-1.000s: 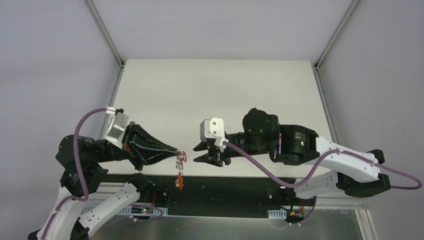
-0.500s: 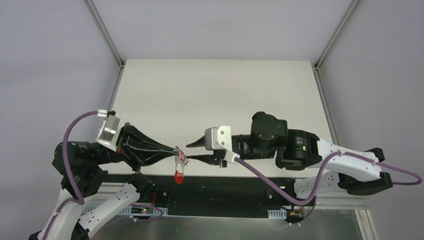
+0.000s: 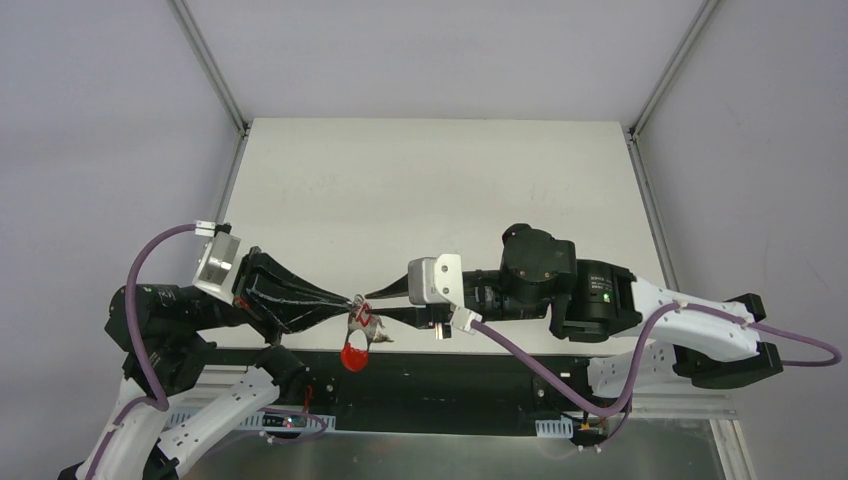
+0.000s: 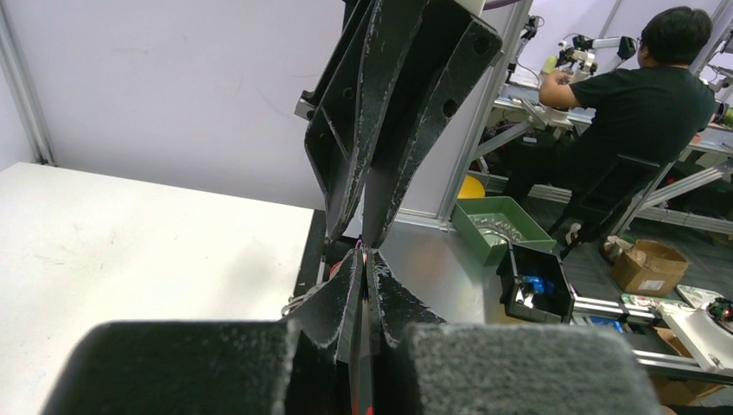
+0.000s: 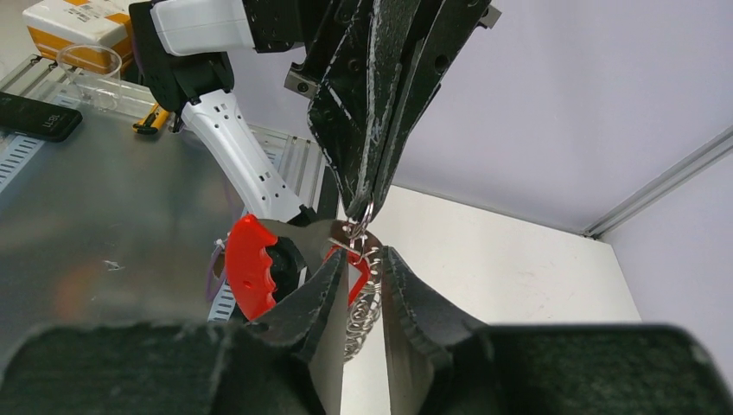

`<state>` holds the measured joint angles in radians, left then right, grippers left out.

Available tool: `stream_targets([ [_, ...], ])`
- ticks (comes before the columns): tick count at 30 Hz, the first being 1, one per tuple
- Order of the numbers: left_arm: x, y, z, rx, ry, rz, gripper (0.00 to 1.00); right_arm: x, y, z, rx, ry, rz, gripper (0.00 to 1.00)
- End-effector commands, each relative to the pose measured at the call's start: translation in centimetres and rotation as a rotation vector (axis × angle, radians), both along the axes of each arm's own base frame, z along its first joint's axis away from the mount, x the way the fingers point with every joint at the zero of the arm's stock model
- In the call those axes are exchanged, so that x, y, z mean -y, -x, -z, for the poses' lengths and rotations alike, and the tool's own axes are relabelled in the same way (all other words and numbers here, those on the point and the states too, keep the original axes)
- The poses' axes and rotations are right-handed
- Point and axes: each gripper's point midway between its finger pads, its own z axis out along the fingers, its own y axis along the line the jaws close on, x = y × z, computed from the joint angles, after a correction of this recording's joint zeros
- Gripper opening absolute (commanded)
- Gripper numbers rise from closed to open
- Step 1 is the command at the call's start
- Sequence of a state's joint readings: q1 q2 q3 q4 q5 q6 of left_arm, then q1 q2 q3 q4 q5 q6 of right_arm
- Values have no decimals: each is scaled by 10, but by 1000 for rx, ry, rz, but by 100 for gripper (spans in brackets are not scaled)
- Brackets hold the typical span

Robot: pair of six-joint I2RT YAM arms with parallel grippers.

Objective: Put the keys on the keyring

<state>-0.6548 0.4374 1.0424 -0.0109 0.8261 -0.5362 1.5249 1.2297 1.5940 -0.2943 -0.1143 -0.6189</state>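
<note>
- The left gripper (image 3: 350,301) was clenched, and the right wrist view showed its tips pinching the small silvery keyring (image 5: 362,213) from above.
- The keys (image 3: 366,322) hung in the air as a small bunch just under that pinch, over the near edge of the table (image 3: 430,190), left of centre. A thick red loop (image 5: 249,264) dangled on the near-left side of the bunch.
- The right gripper (image 3: 370,310) met the left one tip to tip. Its jaws were narrow, with a wire coil (image 5: 365,303) between them and a silvery blade poking out to the left. Whether they were truly gripping anything or only straddling it, I could not tell.
- The step in hand looked like taking hold of one key so its hole could be fed onto the ring.
- To do it well, the right jaws should close on the flat of a single key, not on the coil or the red loop.
- The left arm should hold the ring steady while the split end is presented.
- A grip too close to the key's hole would block the threading.
</note>
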Motion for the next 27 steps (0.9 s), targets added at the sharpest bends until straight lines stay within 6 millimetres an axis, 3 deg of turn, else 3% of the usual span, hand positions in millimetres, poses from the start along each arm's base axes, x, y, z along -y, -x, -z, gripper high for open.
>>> stream_targets([
  [1, -6, 6, -15, 51, 59, -3, 0, 0, -1, -36, 17, -106, 10, 21],
  [8, -7, 8, -15, 54, 59, -1, 0, -3, -1, -34, 17, -95, 12, 18],
  [16, -9, 10, -16, 60, 63, -7, 0, -4, -1, -29, 14, -68, 13, 0],
  [27, -11, 9, -19, 67, 69, -22, 0, 0, 2, -13, -5, -29, -1, 0],
])
